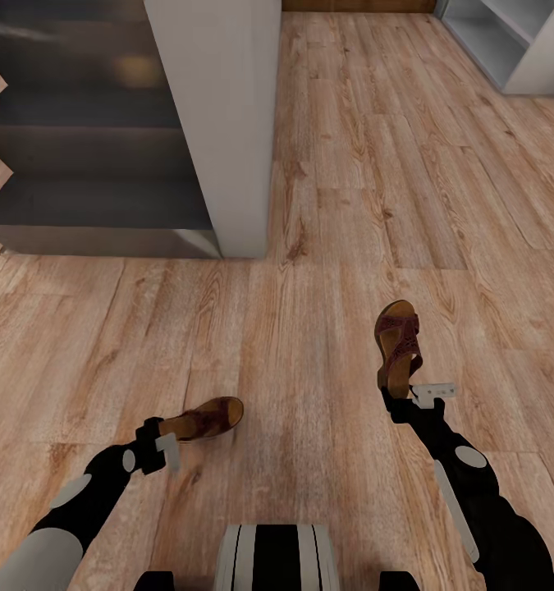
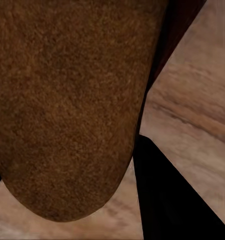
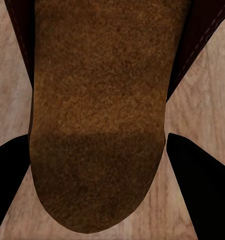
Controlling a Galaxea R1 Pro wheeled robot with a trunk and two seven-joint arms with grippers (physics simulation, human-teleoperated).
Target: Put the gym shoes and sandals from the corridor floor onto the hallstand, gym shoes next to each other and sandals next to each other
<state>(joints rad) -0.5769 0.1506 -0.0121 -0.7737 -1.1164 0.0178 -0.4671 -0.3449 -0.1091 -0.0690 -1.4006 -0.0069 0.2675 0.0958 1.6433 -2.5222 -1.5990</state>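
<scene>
Head view: both arms reach forward low over the wood floor [image 1: 342, 189], each holding one sandal by its heel end.
Left gripper [image 1: 163, 447]: clenched on the left sandal [image 1: 204, 419], which points forward and to the right, lying nearly flat.
Right gripper [image 1: 416, 400]: clenched on the right sandal [image 1: 398, 342], toe pointing away from the robot, footbed tilted up.
Wrist views: tan footbed close up in each [image 2: 62, 110] [image 3: 97, 115], dark fingers beside it.
Shoe rack: light-grey unit at the far right corner [image 1: 515, 41], well apart from both sandals.
Other furniture: dark shelving with a pale side panel [image 1: 227, 123] at left.
Sneakers: not located.
Step in hand: carrying the pair to the rack.
Advice: keep both grips firm, hold the sandals level and clear of the floor, turn toward the grey unit, set them down side by side on one shelf.
</scene>
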